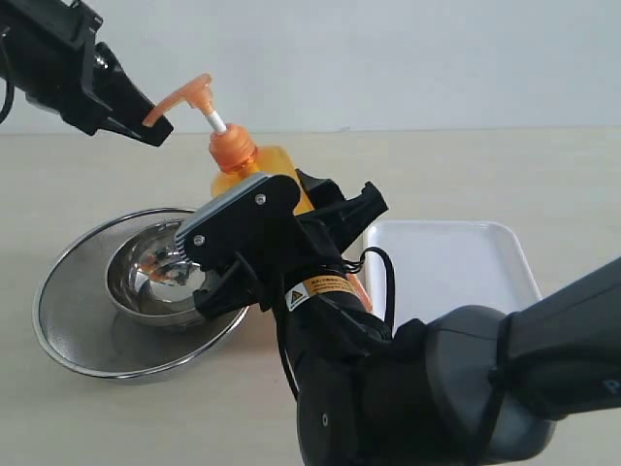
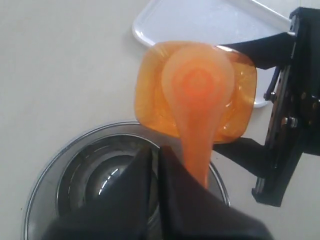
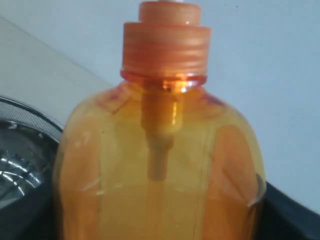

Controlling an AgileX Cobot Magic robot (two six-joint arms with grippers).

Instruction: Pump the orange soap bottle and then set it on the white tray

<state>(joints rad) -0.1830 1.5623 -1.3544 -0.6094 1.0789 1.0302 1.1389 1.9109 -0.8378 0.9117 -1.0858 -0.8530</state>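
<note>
I see the orange soap bottle (image 1: pixel 277 165), translucent, leaning left, with its pump head (image 1: pixel 194 95) raised on the white stem. The white tray (image 1: pixel 451 267) lies flat just right of it.

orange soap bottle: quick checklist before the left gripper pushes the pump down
1. right gripper clamped on the orange soap bottle: ok
2. bottle upright: not ok, it leans toward the steel bowls
3. white stem raised, pump unpressed: ok
4. left gripper above the pump head: not ok, it is shut at the spout tip
5. spout over the bowls: ok
6. white tray free: ok, visible part bare
</note>
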